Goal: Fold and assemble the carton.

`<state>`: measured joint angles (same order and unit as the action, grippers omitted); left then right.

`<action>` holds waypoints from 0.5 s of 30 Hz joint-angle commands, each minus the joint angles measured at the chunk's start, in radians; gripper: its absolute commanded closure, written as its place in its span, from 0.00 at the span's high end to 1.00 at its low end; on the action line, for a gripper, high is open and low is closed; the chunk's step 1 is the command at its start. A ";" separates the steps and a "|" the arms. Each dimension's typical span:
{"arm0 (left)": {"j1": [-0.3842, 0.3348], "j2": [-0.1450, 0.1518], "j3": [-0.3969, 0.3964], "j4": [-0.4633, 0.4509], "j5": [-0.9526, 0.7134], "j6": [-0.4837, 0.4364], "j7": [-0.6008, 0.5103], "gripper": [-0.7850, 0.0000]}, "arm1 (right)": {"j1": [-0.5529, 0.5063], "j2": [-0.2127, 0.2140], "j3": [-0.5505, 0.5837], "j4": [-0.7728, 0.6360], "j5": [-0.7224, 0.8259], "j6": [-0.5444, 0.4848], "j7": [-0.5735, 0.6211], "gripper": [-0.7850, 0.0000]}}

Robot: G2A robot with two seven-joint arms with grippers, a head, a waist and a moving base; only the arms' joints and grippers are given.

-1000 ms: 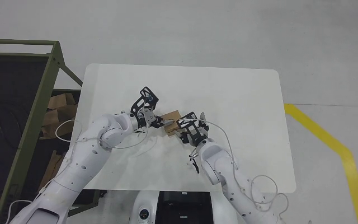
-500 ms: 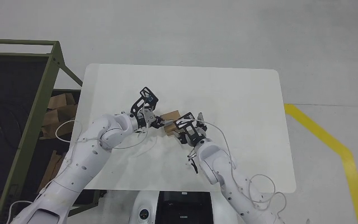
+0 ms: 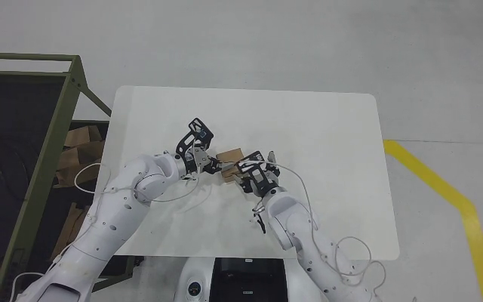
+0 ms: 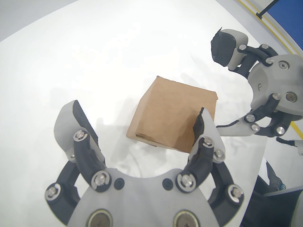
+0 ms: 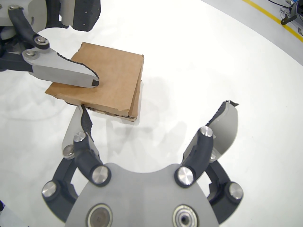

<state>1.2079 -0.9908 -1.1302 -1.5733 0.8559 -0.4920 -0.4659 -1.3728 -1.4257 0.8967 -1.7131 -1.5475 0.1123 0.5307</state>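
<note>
A flat, folded brown carton lies near the middle of the white table. My left gripper is open at its left side; in the right wrist view one of its fingertips rests on the carton top and the other hangs above it. My right gripper is open at the carton's near right corner, with one fingertip touching the lower edge. In the left wrist view the carton lies partly between my left gripper's fingers, with the right gripper beyond it.
A green metal frame stands off the table's left edge, with cardboard pieces inside it. A yellow line runs over the floor on the right. Thin white cables trail on the table beside both arms.
Both grippers and the carton have stayed almost where they were. The carton looks a little flatter under the left fingertip.
</note>
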 commanded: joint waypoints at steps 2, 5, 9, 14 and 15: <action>0.003 -0.001 0.000 -0.003 0.002 0.001 0.000 1.00 | -0.005 -0.001 0.002 -0.002 -0.004 0.005 -0.007 1.00; 0.005 -0.002 -0.001 -0.005 0.005 0.001 -0.001 1.00 | -0.008 -0.002 0.004 -0.003 -0.006 0.010 -0.014 1.00; 0.007 -0.002 -0.003 -0.006 0.006 0.002 0.001 1.00 | -0.014 -0.003 0.003 -0.005 -0.012 0.001 -0.019 1.00; 0.010 -0.003 -0.007 -0.011 -0.002 -0.005 0.002 1.00 | -0.014 -0.002 -0.008 -0.007 -0.030 -0.046 -0.006 1.00; 0.010 -0.003 -0.009 -0.011 -0.003 -0.007 0.001 1.00 | -0.015 -0.002 -0.008 -0.008 -0.031 -0.046 -0.006 1.00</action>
<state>1.2180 -0.9940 -1.1372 -1.5839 0.8553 -0.4964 -0.4639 -1.3864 -1.4277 0.8889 -1.7205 -1.5775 0.0661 0.5246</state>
